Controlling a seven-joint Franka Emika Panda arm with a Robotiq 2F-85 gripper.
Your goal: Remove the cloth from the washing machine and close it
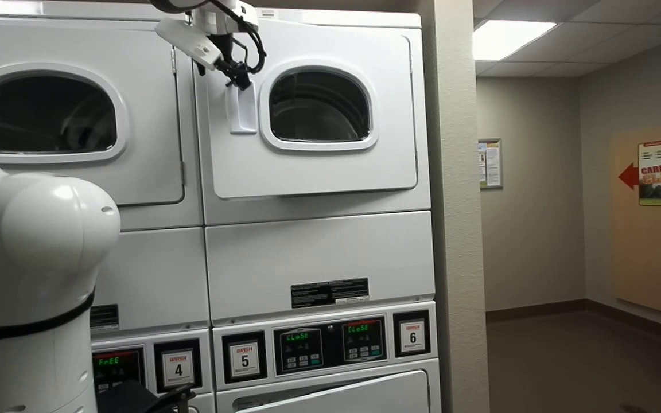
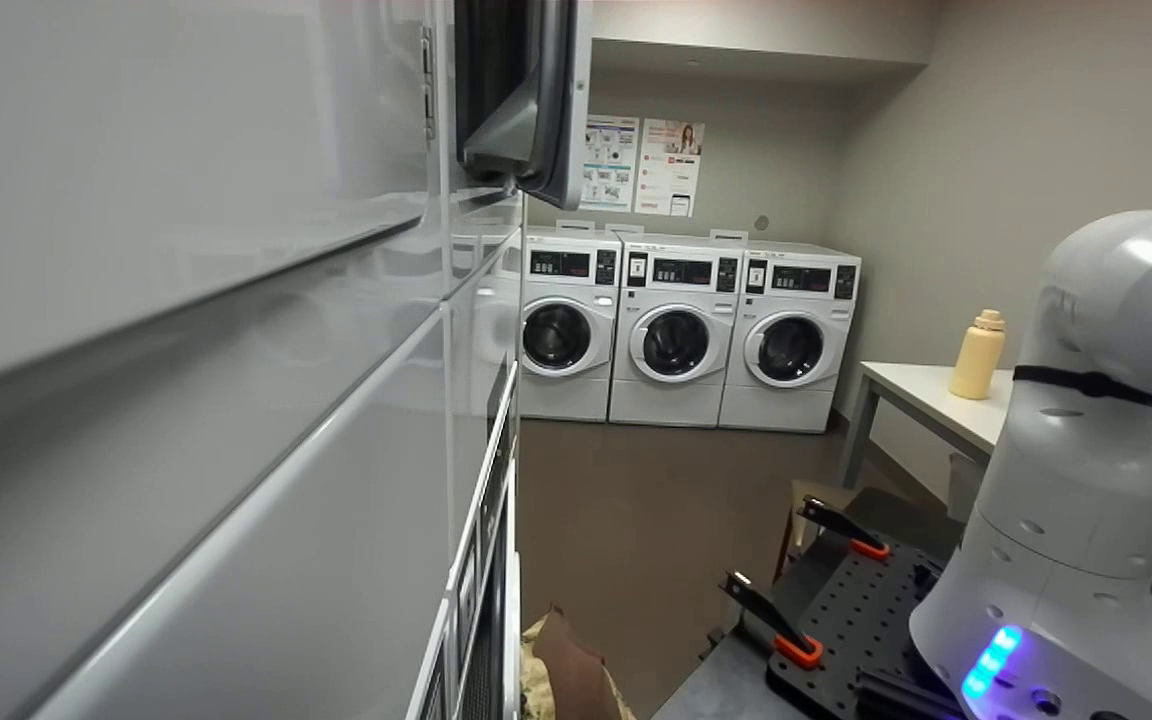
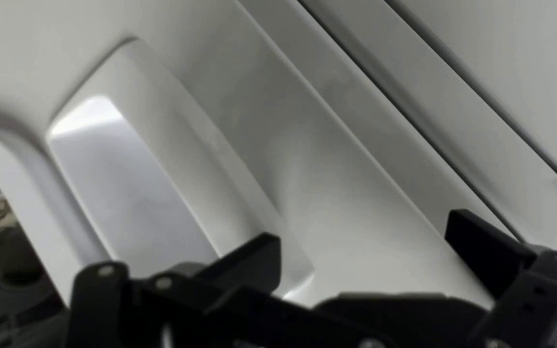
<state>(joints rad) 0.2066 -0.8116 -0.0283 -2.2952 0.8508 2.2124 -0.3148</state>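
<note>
Laundry room (image 2: 626, 500), machine door (image 1: 319, 172) ajar, handle (image 3: 167, 169) near the wide-spread tool (image 3: 363, 227)

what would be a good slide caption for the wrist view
Open black two-fingered gripper near the long white door handle, with part of a dark glass window at lower left.

Wrist view: jaws of the black two-fingered hand (image 3: 363, 237) wide apart; between them, passing room over smooth white panel (image 3: 346, 208). Raised, oblong white handle (image 3: 162, 179) crowds one side, partly hidden; contact cannot be judged. In an exterior view, white-edged, dark-lined upper door (image 2: 536, 130) juts from glossy white machine fronts (image 2: 366, 480), blocking passage close alongside. Farther out, open space reaches two black, orange-footed clamps (image 2: 774, 618) projecting into it.
</note>
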